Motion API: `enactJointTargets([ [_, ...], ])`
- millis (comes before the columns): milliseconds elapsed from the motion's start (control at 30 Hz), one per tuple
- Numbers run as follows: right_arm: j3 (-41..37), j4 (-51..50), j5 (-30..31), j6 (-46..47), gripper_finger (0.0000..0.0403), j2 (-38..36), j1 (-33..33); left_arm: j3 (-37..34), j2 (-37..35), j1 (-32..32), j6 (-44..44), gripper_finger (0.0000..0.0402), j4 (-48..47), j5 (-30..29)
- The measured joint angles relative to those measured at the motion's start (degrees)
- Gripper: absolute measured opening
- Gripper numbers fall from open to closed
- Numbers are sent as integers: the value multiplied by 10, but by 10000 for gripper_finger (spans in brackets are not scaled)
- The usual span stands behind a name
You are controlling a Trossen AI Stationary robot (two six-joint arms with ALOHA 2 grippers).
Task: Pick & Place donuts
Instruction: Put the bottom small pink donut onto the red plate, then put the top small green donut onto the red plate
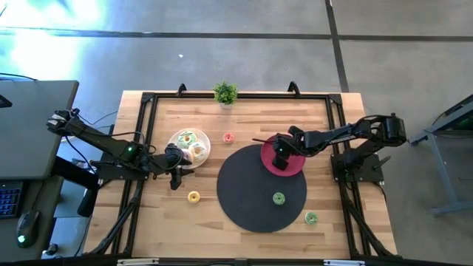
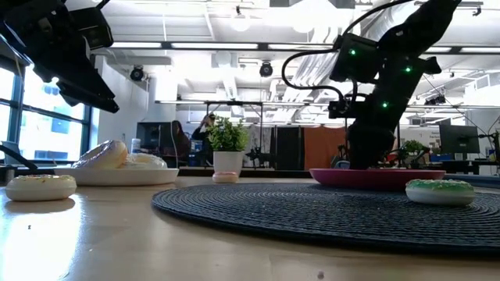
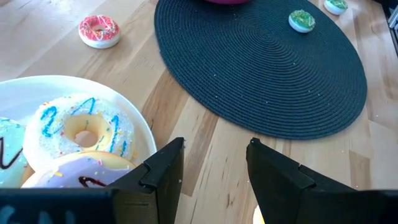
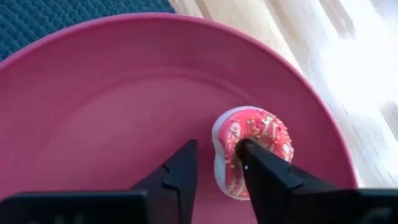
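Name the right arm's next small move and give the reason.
Probably open a little wider and lift straight up. The right tool is down on the pink-red plate, its fingers straddling the rim of the red-frosted donut, which seems to rest there already.

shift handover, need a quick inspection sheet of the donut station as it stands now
surface: wooden table with a dark round mat.
job's things: red-frosted donut on the pink plate; three donuts on the white plate; pink donut, yellow donut, two green donuts loose.
clutter: potted plant.
grippers: right gripper fingers astride the red-frosted donut's rim; left gripper open beside the white plate, holding nothing.
cables: nothing seen on the table.
surroundings: person far behind.
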Motion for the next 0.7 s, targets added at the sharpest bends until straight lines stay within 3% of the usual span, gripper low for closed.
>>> enactJointTargets([
  [267,38,-50,-4,-1,159,0,5,0,0,0,0,168,0,0],
  [500,160,-223,-19,-10,166,0,49,0,0,0,-1,168,0,2],
  [600,214,-313,-46,25,161,0,81,0,0,0,-9,168,0,2],
  [700,249,-338,-89,74,155,0,127,0,0,0,-13,168,0,2],
])
